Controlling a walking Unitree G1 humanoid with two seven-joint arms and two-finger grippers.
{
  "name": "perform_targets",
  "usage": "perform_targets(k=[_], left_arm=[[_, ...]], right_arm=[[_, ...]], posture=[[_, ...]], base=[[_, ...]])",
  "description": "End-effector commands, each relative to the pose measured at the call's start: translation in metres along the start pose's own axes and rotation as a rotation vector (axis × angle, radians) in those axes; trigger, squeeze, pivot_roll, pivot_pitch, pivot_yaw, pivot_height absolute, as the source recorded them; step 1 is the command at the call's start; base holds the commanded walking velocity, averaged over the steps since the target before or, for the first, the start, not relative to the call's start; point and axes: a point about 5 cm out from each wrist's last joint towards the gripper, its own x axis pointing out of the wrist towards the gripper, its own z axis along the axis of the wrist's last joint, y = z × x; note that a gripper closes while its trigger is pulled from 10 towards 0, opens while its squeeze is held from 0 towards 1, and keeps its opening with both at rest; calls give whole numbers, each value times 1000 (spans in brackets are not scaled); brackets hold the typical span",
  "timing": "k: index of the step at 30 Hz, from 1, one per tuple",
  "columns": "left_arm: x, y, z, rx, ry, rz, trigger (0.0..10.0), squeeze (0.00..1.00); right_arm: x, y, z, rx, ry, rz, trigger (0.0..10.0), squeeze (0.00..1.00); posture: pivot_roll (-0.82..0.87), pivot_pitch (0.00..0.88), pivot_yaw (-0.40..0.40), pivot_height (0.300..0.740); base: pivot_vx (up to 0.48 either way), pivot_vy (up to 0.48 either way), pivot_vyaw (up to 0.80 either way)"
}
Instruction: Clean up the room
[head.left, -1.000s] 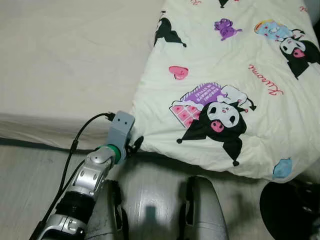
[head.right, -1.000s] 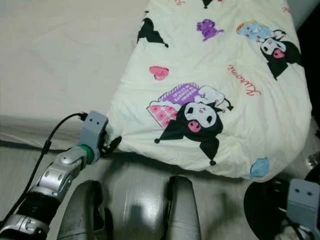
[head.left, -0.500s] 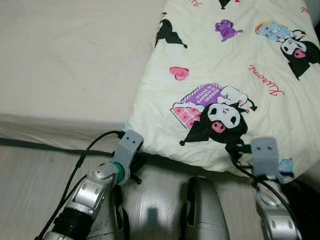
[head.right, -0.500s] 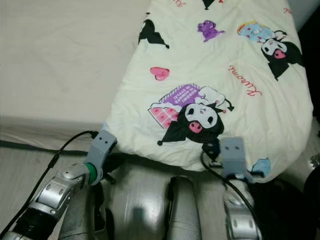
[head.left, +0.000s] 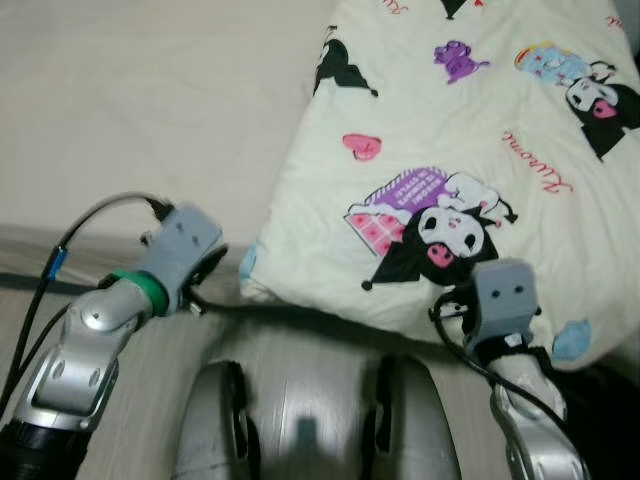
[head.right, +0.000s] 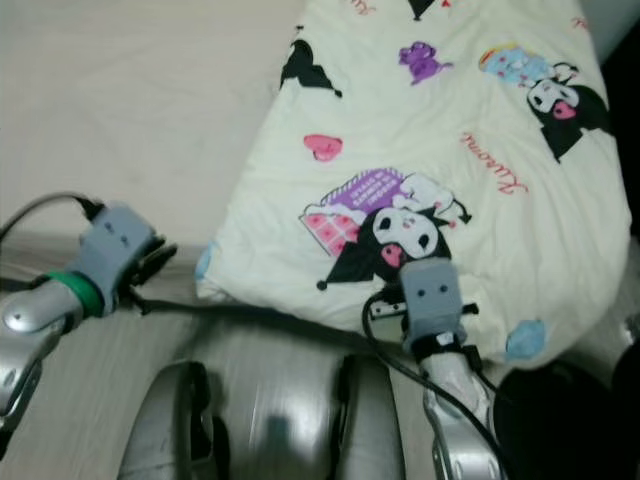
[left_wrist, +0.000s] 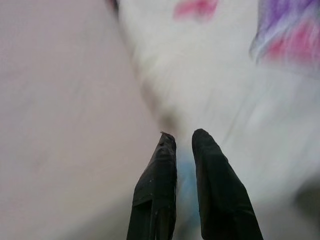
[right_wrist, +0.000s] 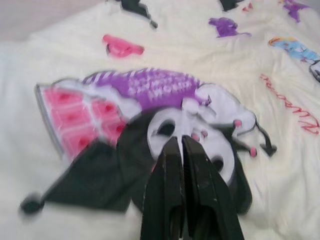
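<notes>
Facing the bed (head.left: 120, 110), we have the quilt (head.left: 470, 130) lying over its right half, the printed cloth hanging a little over the near edge above our knees. The quilt's near left corner (head.left: 250, 268) sits at that edge, and this corner is what the coming move turns on. Our left gripper (left_wrist: 182, 137) hangs at the near edge just left of that corner, its fingers pointing toward it and drawn narrow with a thin gap between them, holding nothing. The corner lies just ahead and to the right of those fingertips, close but apart. Our right gripper (right_wrist: 179, 141) is over the near edge further right, above the black-and-white cartoon figure (head.left: 440, 240) printed on the quilt; its fingers are pressed together, and we cannot tell whether they pinch any cloth. The quilt's long axis appears to run from the near edge toward the far side of the bed, so its near hem stretches between our two arms. We judge the left arm the nearer one to the loose corner, and the right arm better placed for the hem's middle stretch.
</notes>
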Motion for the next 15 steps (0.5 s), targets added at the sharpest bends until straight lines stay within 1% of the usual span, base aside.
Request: perform_targets(k=[1, 2, 3, 4, 5, 6, 7, 8, 9, 10, 11, 13, 15], left_arm=[[22, -32, -11, -32, 17, -60, 10000, 0], [22, -32, -11, -32, 17, -60, 10000, 0], [37, -50, -13, -35, 13, -80, 10000, 0], [37, -50, -13, -35, 13, -80, 10000, 0], [51, -67, -14, -30, 11, -86, 10000, 0], [51, -67, -14, -30, 11, -86, 10000, 0], [59, -78, -15, -24, 10, -91, 10000, 0], [71, -85, -17, 20, 20, -35, 10000, 0], [81, -88, -21, 75, 45, 59, 10000, 0], [87, -89, -26, 126, 76, 135, 10000, 0], [90, -89, -29, 159, 96, 181, 10000, 0], [91, -89, -31, 171, 107, 200, 10000, 0], [88, -91, -50, 182, 186, 183, 10000, 0]], right_arm=[[7, 2, -15, 29, 46, -34, 10000, 0], [7, 2, -15, 29, 46, -34, 10000, 0], [16, 1, -19, 44, 63, -60, 10000, 0], [16, 1, -19, 44, 63, -60, 10000, 0], [24, -1, -24, 52, 93, -99, 10000, 0], [24, -1, -24, 52, 93, -99, 10000, 0], [28, -3, -28, 55, 114, -124, 10000, 0], [31, -7, -35, 52, 152, -157, 10000, 0], [33, -8, -41, 55, 182, -169, 10000, 0], [33, -8, -46, 69, 200, -163, 10000, 0], [33, -8, -49, 79, 210, -157, 10000, 0], [33, -7, -49, 86, 211, -150, 10000, 0], [31, -3, -50, 89, 198, -132, 10000, 0]], posture=[[-11, 216, 96, 596], [-11, 216, 96, 596], [-7, 213, 93, 596], [-7, 213, 93, 596], [-15, 213, 92, 596], [-15, 213, 92, 596], [-17, 212, 92, 596], [-22, 209, 90, 596], [-29, 209, 88, 596], [-36, 209, 88, 596], [-36, 209, 88, 596], [-36, 209, 88, 596], [-43, 210, 88, 596]], base=[[0, 0, 0], [0, 0, 0], [0, 0, 0], [0, 0, 0], [0, 0, 0], [0, 0, 0], [0, 0, 0], [0, 0, 0], [0, 0, 0], [0, 0, 0], [0, 0, 0], [0, 0, 0], [0, 0, 0]])
